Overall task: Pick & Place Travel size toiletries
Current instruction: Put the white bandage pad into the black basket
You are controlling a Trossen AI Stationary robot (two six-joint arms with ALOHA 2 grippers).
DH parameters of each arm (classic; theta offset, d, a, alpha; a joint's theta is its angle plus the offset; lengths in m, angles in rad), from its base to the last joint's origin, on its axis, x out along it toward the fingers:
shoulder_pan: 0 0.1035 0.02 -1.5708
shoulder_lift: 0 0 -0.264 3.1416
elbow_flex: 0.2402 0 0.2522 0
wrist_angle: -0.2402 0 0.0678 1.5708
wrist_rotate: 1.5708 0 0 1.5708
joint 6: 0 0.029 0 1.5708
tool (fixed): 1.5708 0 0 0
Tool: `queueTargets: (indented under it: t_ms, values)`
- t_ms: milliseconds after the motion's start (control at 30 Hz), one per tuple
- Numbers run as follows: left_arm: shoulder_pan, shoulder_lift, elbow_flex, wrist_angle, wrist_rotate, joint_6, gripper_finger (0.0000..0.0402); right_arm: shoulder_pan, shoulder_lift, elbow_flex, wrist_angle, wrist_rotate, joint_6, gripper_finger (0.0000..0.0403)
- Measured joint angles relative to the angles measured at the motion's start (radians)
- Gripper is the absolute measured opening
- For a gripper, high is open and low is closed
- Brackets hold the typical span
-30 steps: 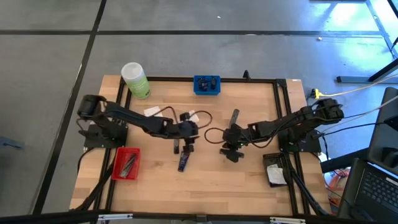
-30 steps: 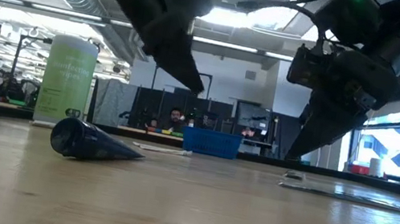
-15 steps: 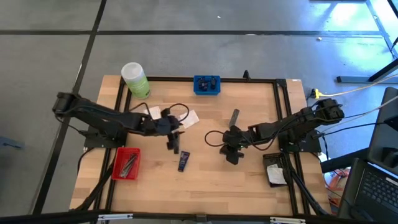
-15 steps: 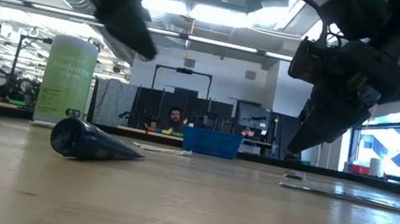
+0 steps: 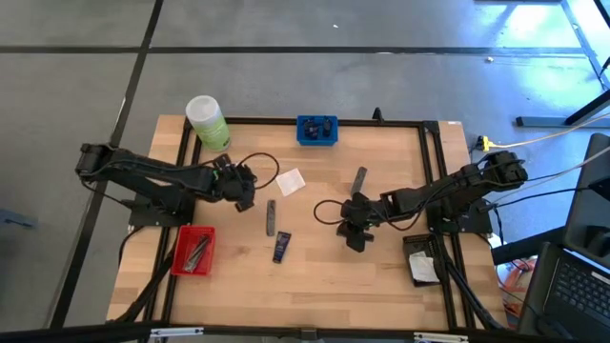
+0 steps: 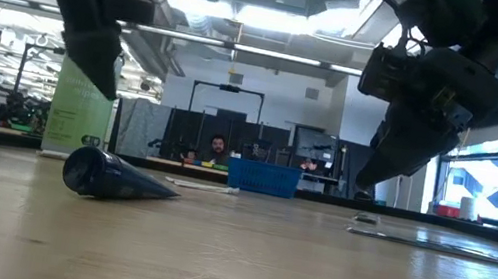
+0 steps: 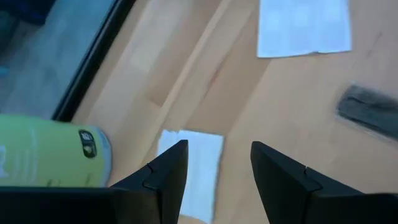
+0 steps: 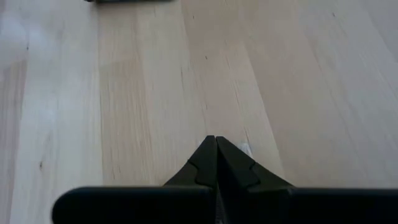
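Observation:
My left gripper (image 5: 242, 191) (image 6: 103, 77) is open and hovers over a white sachet (image 7: 196, 168) that lies flat near the table's left side. A second white sachet (image 5: 290, 181) (image 7: 303, 26), a slim grey tube (image 5: 271, 217) and a dark navy tube (image 5: 281, 247) (image 6: 111, 177) lie flat on the wood toward the middle. Another grey tube (image 5: 358, 178) lies farther right. My right gripper (image 5: 355, 236) (image 8: 216, 144) is shut and hangs over bare wood right of centre.
A big light-green bottle (image 5: 207, 122) stands at the far left corner and a blue tray (image 5: 316, 130) sits at the far edge. A red tray (image 5: 193, 251) with grey tubes lies near left, a black tray (image 5: 419, 259) near right. A black frame borders the table.
My left gripper has drawn back from above the grey tube toward the table's left and far side and now hovers over a white sachet. The grey tube it stood over now shows in full on the wood. The right arm has kept still.

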State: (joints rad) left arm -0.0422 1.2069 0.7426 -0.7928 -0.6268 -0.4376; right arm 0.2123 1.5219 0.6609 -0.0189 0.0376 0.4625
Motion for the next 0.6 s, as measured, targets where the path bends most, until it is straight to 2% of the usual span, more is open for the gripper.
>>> queueTargets:
  t_ms: [167,367,600]
  values:
    - [0.106,0.021,0.000,0.008,0.096,0.121,0.0169,0.000,0.000,0.000,0.004,0.000,0.000,0.0005]
    - [0.238,0.075,0.000,0.006,0.254,0.276,0.0144,0.000,0.000,0.000,0.012,-0.002,0.000,0.0005]
    - [0.343,0.164,0.000,0.014,0.315,0.412,0.0128,0.000,0.000,0.000,0.019,-0.006,-0.001,0.0005]
